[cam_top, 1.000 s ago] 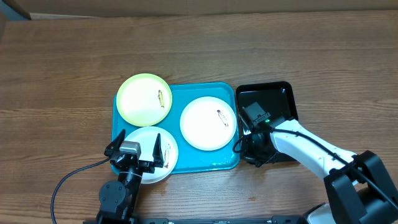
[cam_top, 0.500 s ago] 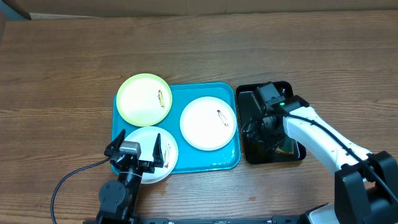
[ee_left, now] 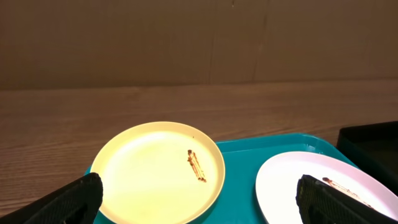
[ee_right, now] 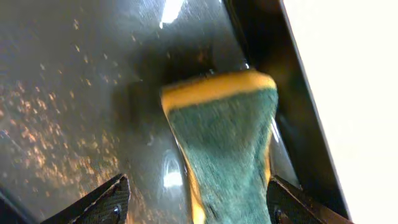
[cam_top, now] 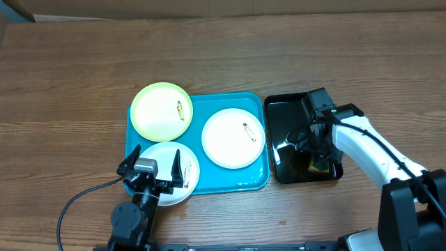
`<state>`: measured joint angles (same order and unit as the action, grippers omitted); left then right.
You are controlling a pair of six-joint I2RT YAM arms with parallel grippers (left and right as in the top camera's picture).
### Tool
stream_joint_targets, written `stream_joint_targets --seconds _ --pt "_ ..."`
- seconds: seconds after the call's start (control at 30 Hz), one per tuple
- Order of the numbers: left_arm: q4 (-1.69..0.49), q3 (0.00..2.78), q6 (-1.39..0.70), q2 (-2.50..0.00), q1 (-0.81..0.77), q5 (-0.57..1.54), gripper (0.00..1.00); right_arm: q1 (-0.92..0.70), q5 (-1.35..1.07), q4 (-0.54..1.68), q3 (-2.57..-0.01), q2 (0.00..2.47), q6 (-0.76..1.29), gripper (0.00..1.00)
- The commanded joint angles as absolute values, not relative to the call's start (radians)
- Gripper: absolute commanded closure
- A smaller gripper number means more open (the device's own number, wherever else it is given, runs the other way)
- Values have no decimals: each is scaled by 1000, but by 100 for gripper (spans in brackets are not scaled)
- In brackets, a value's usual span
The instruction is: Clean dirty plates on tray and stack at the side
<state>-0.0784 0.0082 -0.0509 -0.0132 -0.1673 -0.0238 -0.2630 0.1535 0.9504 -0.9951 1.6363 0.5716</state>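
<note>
One wooden desk (cam_top: 70, 70) under everything. Lying mid-desk, turquoise tray (cam_top: 233, 178), with black tray (cam_top: 282, 115) just beside its right rim. Three plates on the turquoise one, each smeared dark: yellow-green plate (cam_top: 157, 111) overhanging the far left corner, white plate (cam_top: 230, 139) flat in the right half, second white plate (cam_top: 167, 150) overhanging the near left rim. Hovering over that last plate, left pincer (cam_top: 153, 167), spread fully wide, gripping nothing. Down inside black tray, right pincer (cam_top: 310, 143), parted, fingers (ee_right: 112, 202) either side of green-and-yellow sponge (ee_right: 224, 137), not clamping it.
</note>
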Motion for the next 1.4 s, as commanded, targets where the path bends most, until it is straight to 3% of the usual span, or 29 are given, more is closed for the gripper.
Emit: stream_joint_targets --seconds 0.0,0.23,0.27,0.37,0.53,0.6,0.67,0.73,0.83,0.97,1.1,1.2,1.3,1.37 --pt "-76 5 -37 -6 -171 -26 0 -261 213 915 -941 1629 568 29" --pt "-76 5 -37 -6 -171 -26 0 -262 246 812 -884 1629 568 30" --pt "-76 5 -37 -6 -171 -26 0 -262 246 807 -882 1629 569 35" --pt "-76 5 -37 -6 -171 -25 0 -262 246 805 -881 1629 569 61" --pt "-76 5 -37 -6 -171 -26 0 -262 228 805 -866 1629 576 71" --pt "-76 5 -37 -6 -171 -26 0 -262 216 804 -858 1629 576 67" --pt "-76 5 -37 -6 -171 -26 0 -261 229 801 -857 1629 575 40" --pt "-76 5 -37 -6 -171 -25 0 -259 262 779 -857 1629 575 30" --pt "-76 5 -37 -6 -171 -26 0 -257 269 743 -857 1629 572 30" --pt "-76 5 -37 -6 -171 -26 0 -257 258 734 -856 1629 573 46" --pt "-76 5 -37 -6 -171 -26 0 -257 204 737 -850 1629 572 71" --pt "-76 5 -37 -6 -171 -25 0 -257 204 719 -851 1629 572 72" --pt "-76 5 -37 -6 -171 -26 0 -257 204 711 -856 1629 572 46" --pt "-76 5 -37 -6 -171 -26 0 -257 200 712 -863 1629 572 44"
